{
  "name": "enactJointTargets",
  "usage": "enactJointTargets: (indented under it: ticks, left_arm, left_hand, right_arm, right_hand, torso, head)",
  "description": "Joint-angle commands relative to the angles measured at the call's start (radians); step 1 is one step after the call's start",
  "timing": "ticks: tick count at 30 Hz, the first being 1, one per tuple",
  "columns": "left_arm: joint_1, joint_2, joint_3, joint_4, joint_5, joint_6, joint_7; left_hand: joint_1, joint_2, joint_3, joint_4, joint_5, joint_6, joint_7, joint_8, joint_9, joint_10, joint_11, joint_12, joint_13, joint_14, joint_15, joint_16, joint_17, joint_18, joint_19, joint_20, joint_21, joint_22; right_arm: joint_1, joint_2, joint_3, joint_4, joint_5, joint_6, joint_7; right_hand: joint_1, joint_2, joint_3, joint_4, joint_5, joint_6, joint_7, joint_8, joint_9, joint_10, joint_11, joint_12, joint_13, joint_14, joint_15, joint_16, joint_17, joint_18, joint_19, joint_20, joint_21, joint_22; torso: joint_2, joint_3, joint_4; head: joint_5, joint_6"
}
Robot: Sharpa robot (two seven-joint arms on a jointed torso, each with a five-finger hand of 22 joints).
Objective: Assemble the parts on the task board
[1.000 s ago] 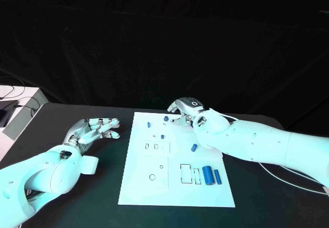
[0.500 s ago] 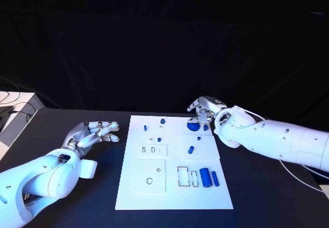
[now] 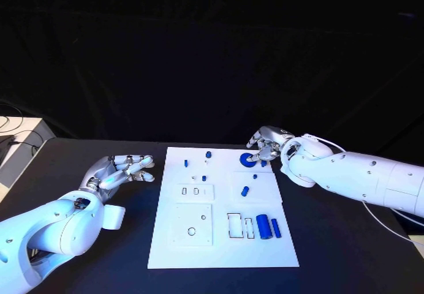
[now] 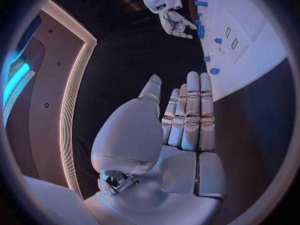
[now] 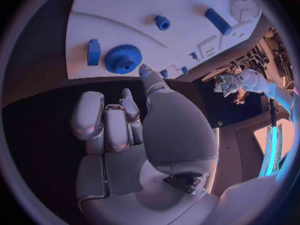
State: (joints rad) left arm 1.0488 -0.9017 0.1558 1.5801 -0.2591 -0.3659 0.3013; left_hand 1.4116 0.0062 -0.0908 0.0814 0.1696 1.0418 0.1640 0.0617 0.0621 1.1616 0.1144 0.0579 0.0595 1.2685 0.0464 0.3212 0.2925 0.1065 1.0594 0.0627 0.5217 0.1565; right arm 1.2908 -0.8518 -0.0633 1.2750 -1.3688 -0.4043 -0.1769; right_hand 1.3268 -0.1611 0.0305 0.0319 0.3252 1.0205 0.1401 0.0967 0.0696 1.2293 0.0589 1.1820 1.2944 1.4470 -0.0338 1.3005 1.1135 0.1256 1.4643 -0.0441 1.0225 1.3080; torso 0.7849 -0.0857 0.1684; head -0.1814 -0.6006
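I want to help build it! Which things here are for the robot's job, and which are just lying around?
For the job: task board, blue gear, two blue cylinders, small blue pegs, left robot hand, right robot hand.

Just lying about: white stand with cables beside the table, white cable by the right arm.

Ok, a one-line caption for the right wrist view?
Right hand, holding nothing, poised just off the task board edge beside a blue gear.
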Motion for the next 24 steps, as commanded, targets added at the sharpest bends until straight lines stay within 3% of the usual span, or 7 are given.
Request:
enactJointTargets:
  ticks: [1,12,17,24]
  left_arm:
    - [0.000,0.001,0.001,0.005,-0.007,0.022,0.017]
    - [0.000,-0.001,0.001,0.004,-0.008,0.020,0.015]
    - [0.000,-0.001,0.001,0.004,-0.008,0.019,0.015]
    - [0.000,-0.001,0.001,0.001,-0.008,0.017,0.012]
  left_hand:
    - [0.003,0.005,0.001,-0.005,-0.006,-0.005,0.001,0.001,0.001,-0.009,0.000,0.001,0.000,0.001,0.002,-0.003,-0.001,0.001,0.002,-0.003,0.006,-0.001]
    - [0.003,0.005,0.001,-0.005,-0.006,-0.005,0.001,0.001,0.001,-0.009,0.000,0.001,0.000,0.001,0.002,-0.003,-0.001,0.001,0.002,-0.003,0.006,-0.001]
    - [0.003,0.005,0.001,-0.005,-0.006,-0.005,0.001,0.001,0.001,-0.009,0.000,0.001,0.000,0.001,0.002,-0.003,-0.001,0.001,0.002,-0.003,0.006,-0.001]
    - [0.001,0.006,0.002,-0.006,-0.006,-0.005,0.002,0.001,0.001,-0.009,0.000,0.001,0.000,0.000,0.002,-0.001,0.000,0.001,0.000,-0.002,0.009,-0.002]
  right_arm:
    - [-0.003,0.007,0.000,-0.014,0.023,0.057,-0.013]
    - [-0.007,0.023,0.000,-0.046,0.030,0.073,-0.021]
    - [-0.016,0.034,-0.001,-0.050,0.035,0.088,-0.022]
    - [-0.022,0.043,-0.001,-0.062,0.049,0.105,-0.022]
  right_hand:
    - [-0.001,-0.006,-0.002,0.006,0.006,-0.015,0.009,0.003,0.000,0.022,-0.013,0.001,0.001,0.004,0.006,0.004,0.001,0.014,0.069,0.004,0.007,0.089]
    - [0.000,-0.001,0.000,0.004,0.012,-0.015,0.009,0.003,0.001,0.021,-0.013,-0.003,0.001,0.004,0.007,0.004,0.004,0.013,0.070,0.004,0.006,0.092]
    - [-0.009,-0.003,-0.004,0.008,0.015,-0.014,0.009,0.003,0.001,0.019,-0.013,-0.005,0.001,0.004,0.007,0.004,0.005,0.014,0.069,0.004,0.004,0.094]
    - [-0.024,-0.003,-0.005,0.016,0.051,-0.013,0.008,0.004,0.001,0.019,-0.013,-0.005,0.002,0.005,0.006,0.004,0.009,0.013,0.070,0.004,0.004,0.096]
  torso:
    - [-0.001,-0.0014,-0.0005]
    - [-0.002,-0.0021,0.0018]
    - [-0.001,-0.0004,0.0009]
    - [-0.002,-0.0012,0.0012]
  head:
    - [-0.001,-0.002]
    - [-0.005,-0.006]
    - [-0.002,-0.006]
    - [-0.002,-0.008]
